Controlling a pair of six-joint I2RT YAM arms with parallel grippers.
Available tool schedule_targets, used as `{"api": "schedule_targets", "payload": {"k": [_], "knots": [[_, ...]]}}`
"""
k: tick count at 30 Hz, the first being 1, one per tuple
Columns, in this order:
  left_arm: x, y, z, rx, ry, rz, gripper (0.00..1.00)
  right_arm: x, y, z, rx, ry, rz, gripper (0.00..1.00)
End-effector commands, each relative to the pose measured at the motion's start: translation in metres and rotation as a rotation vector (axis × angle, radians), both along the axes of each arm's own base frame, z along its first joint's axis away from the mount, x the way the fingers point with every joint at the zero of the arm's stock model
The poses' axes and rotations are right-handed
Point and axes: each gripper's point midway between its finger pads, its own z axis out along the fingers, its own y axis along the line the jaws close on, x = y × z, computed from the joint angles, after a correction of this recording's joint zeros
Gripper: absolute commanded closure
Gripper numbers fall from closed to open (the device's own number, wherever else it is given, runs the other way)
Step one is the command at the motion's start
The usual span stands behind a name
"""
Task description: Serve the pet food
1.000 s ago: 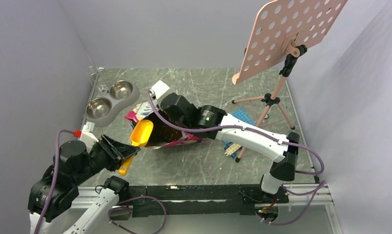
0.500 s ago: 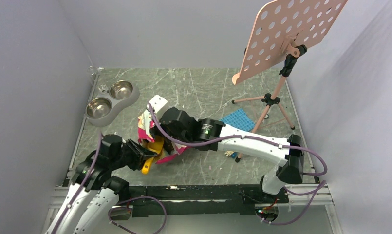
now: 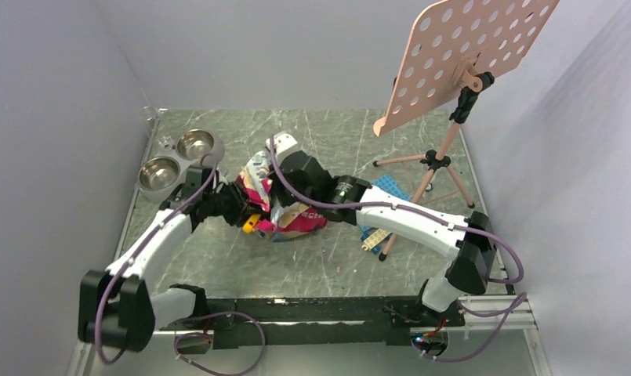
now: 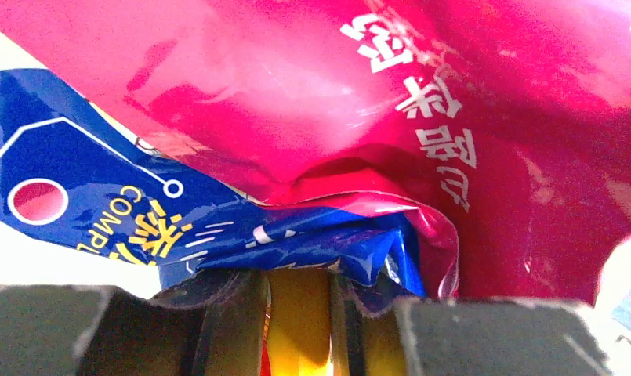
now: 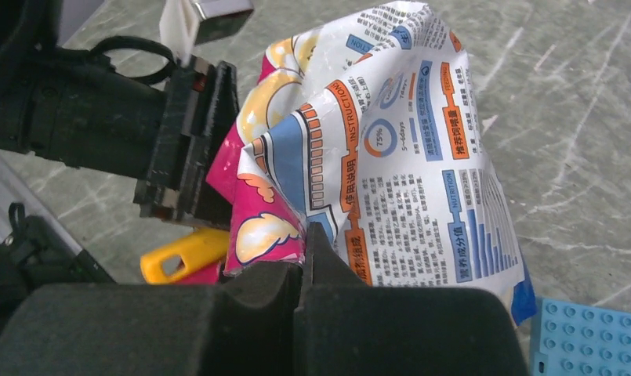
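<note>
While your fully closed right jaws pinch the pouch (image 5: 406,141) rim, your part-open left jaws grip the scoop (image 4: 298,321), buried ahead inside. The pet food, unseen, presumably lies there; tilting out could spill it.

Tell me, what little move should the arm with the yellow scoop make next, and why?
Probably dig the scoop a little deeper to load food. The left pincer holds it with its head inside the bag, the right pincer pinches the bag's edge, and both bowls look empty.
</note>
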Motion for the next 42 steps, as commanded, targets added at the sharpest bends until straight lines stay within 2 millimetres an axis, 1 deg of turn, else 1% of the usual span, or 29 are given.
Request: {"api": "schedule_targets", "payload": {"k": [1,3,5,7,8,9,13,17,23,26,29,32,34,36,39,42], "knots": [[0.077,0.02,0.016,0.091,-0.371,-0.081,1.0,0.01,-0.025,-0.006,-0.005,0.06,-0.048,1.0],[0.076,0.016,0.024,0.062,-0.441,-0.14,1.0,0.018,-0.031,-0.006,-0.012,0.056,-0.079,1.0],[0.067,0.012,0.036,0.004,-0.499,-0.166,1.0,0.024,-0.037,-0.006,-0.028,0.045,-0.107,1.0],[0.052,0.009,0.048,-0.059,-0.534,-0.175,1.0,0.028,-0.042,-0.004,-0.034,0.025,-0.125,1.0],[0.045,0.008,0.061,-0.085,-0.584,-0.182,1.0,0.03,-0.044,-0.004,-0.036,0.017,-0.134,1.0],[0.039,0.007,0.062,-0.102,-0.581,-0.182,1.0,0.03,-0.046,-0.003,-0.034,0.012,-0.137,1.0],[0.01,0.004,0.086,-0.187,-0.642,-0.155,1.0,0.032,-0.05,0.0,-0.041,-0.001,-0.141,1.0],[-0.012,0.004,0.091,-0.222,-0.608,-0.125,1.0,0.03,-0.057,0.008,-0.026,-0.021,-0.145,1.0],[-0.04,0.007,0.09,-0.243,-0.571,-0.085,1.0,0.03,-0.067,0.02,-0.015,-0.053,-0.164,1.0],[-0.049,0.006,0.086,-0.282,-0.55,-0.066,1.0,0.03,-0.068,0.026,-0.013,-0.063,-0.166,1.0],[-0.056,0.009,0.083,-0.268,-0.533,-0.034,1.0,0.032,-0.07,0.033,-0.015,-0.079,-0.169,1.0],[-0.063,0.012,0.087,-0.281,-0.503,0.008,1.0,0.034,-0.072,0.042,-0.023,-0.095,-0.178,1.0],[-0.065,0.015,0.093,-0.299,-0.491,0.062,1.0,0.033,-0.073,0.045,-0.016,-0.096,-0.173,1.0],[-0.062,0.019,0.102,-0.328,-0.506,0.12,1.0,0.031,-0.072,0.045,-0.006,-0.095,-0.165,1.0],[-0.06,0.022,0.107,-0.379,-0.471,0.195,1.0,0.03,-0.071,0.042,-0.005,-0.084,-0.163,1.0],[-0.061,0.025,0.114,-0.405,-0.467,0.23,1.0,0.028,-0.073,0.042,-0.006,-0.082,-0.161,1.0]]}}
